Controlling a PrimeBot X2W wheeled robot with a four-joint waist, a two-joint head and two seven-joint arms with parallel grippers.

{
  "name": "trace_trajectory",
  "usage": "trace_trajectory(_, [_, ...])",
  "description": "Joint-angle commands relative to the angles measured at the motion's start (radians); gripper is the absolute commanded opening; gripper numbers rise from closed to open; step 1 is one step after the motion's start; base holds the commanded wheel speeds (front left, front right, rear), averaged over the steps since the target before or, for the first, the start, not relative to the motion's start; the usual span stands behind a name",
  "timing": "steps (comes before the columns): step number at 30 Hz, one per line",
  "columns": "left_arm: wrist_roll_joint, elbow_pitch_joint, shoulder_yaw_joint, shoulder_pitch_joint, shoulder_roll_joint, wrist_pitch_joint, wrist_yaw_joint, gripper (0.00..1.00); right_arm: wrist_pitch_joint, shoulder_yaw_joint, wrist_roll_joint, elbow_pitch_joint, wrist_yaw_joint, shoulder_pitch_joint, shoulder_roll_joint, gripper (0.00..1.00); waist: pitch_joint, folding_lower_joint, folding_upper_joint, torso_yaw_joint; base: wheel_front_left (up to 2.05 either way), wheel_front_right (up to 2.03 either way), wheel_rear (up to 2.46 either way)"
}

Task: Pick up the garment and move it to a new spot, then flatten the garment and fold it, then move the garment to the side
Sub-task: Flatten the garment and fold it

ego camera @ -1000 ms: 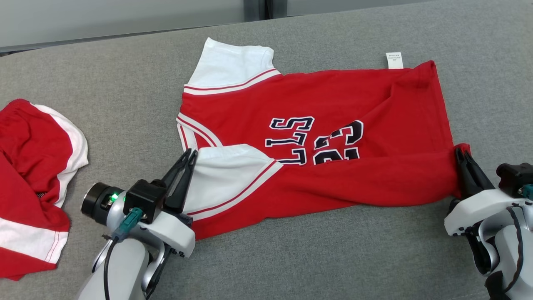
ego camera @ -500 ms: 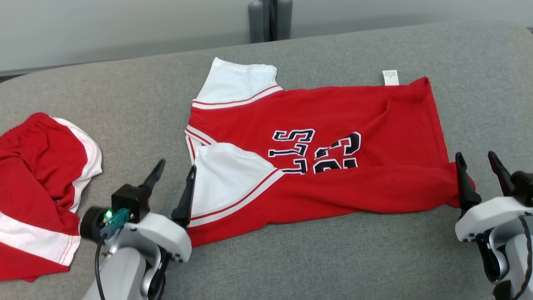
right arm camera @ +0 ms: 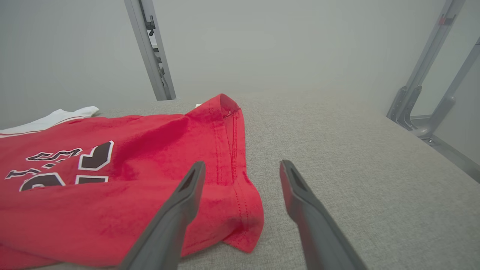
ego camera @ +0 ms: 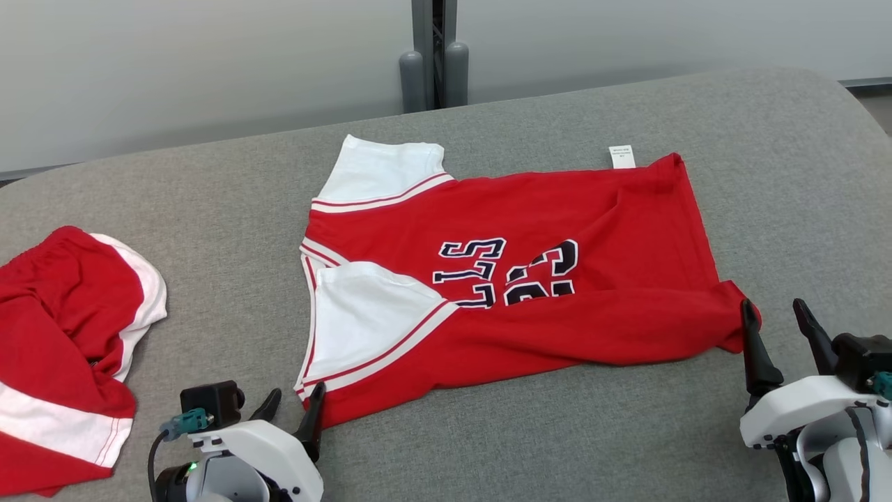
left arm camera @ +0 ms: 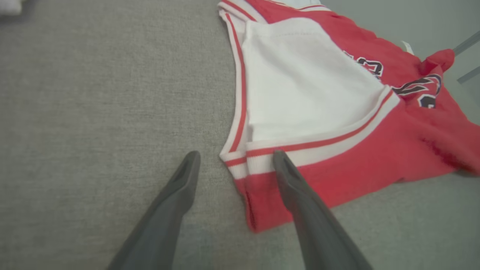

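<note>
A red jersey (ego camera: 557, 293) with white sleeves and dark lettering lies spread on the grey cushioned surface (ego camera: 529, 446), its near edge folded over. My left gripper (ego camera: 294, 402) stands open just off the jersey's near left corner (left arm camera: 258, 210), one finger above the red hem. My right gripper (ego camera: 773, 314) is open beside the jersey's near right corner (right arm camera: 240, 225), which lies loose on the surface between and below its fingers (right arm camera: 176, 210). Neither holds cloth.
A second red and white garment (ego camera: 63, 348) lies crumpled at the far left. A white care label (ego camera: 621, 156) sticks out from the jersey's far edge. Grey metal posts (ego camera: 432, 56) stand behind the surface against a pale wall.
Both grippers went from shut on the jersey's folded white sleeve and near right corner to open and have drawn back toward me. The head camera tilted up, so the whole scene sits lower.
</note>
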Motion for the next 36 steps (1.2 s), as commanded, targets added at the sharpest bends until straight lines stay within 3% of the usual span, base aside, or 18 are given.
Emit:
trace_trajectory(1, [-0.004, 0.006, 0.007, -0.002, 0.007, 0.011, 0.013, 1.00, -0.001, 0.005, 0.005, -0.006, 0.000, 0.010, -0.001, 1.00, 0.003, 0.0000, -0.0001, -0.011, 0.00, 0.00, 0.00])
trace_trajectory(5, [-0.008, 0.027, 0.015, -0.011, 0.013, 0.045, 0.050, 1.00, -0.001, 0.019, 0.021, 0.004, 0.000, 0.005, 0.007, 1.00, 0.013, 0.0000, -0.0001, -0.030, 0.00, 0.00, 0.00])
trace_trajectory(9, [-0.026, 0.041, 0.013, -0.019, 0.009, 0.066, 0.034, 1.00, -0.001, 0.042, 0.048, 0.064, 0.000, -0.013, 0.008, 1.00, 0.022, 0.0000, -0.0001, -0.039, 0.00, 0.00, 0.00])
trace_trajectory(10, [-0.031, 0.047, 0.012, -0.024, 0.009, 0.069, 0.030, 0.50, -0.001, 0.048, 0.058, 0.084, 0.000, -0.022, 0.008, 1.00, 0.023, 0.0000, -0.0001, -0.040, 0.00, 0.00, 0.00])
trace_trajectory(11, [-0.034, 0.052, 0.011, -0.027, 0.008, 0.069, 0.024, 0.16, -0.001, 0.052, 0.070, 0.104, 0.000, -0.032, 0.007, 1.00, 0.024, 0.0000, -0.0001, -0.041, 0.00, 0.00, 0.00])
trace_trajectory(12, [-0.034, 0.056, 0.009, -0.028, 0.007, 0.069, 0.022, 0.00, -0.001, 0.058, 0.079, 0.124, 0.000, -0.039, 0.006, 1.00, 0.024, 0.0000, -0.0001, -0.042, 0.00, 0.00, 0.00])
trace_trajectory(23, [-0.034, 0.051, -0.008, -0.030, 0.001, 0.035, 0.003, 0.00, -0.001, 0.115, 0.210, 0.294, 0.000, -0.132, -0.004, 1.00, 0.031, 0.0000, -0.0001, -0.013, 0.00, 0.00, 0.00])
trace_trajectory(30, [-0.023, 0.044, -0.012, -0.045, 0.010, 0.013, 0.007, 0.00, -0.001, 0.203, 0.269, 0.423, 0.000, -0.196, -0.019, 1.00, 0.035, 0.0000, -0.0001, 0.017, 0.00, 0.00, 0.00])
trace_trajectory(31, [-0.021, 0.044, -0.012, -0.048, 0.013, 0.010, 0.008, 0.00, -0.001, 0.219, 0.278, 0.434, 0.000, -0.198, -0.020, 0.83, 0.034, 0.0000, -0.0001, 0.021, 0.00, 0.00, 0.00])
trace_trajectory(33, [-0.023, 0.042, -0.014, -0.052, 0.015, 0.008, 0.006, 0.00, -0.001, 0.253, 0.298, 0.454, 0.000, -0.200, -0.030, 0.01, 0.030, 0.0000, -0.0001, 0.028, 0.00, 0.00, 0.00])
trace_trajectory(36, [-0.025, 0.035, -0.016, -0.047, 0.017, 0.004, 0.005, 0.00, -0.001, 0.300, 0.338, 0.471, 0.000, -0.187, -0.049, 0.00, 0.021, 0.0000, -0.0001, 0.037, 0.00, 0.00, 0.00])
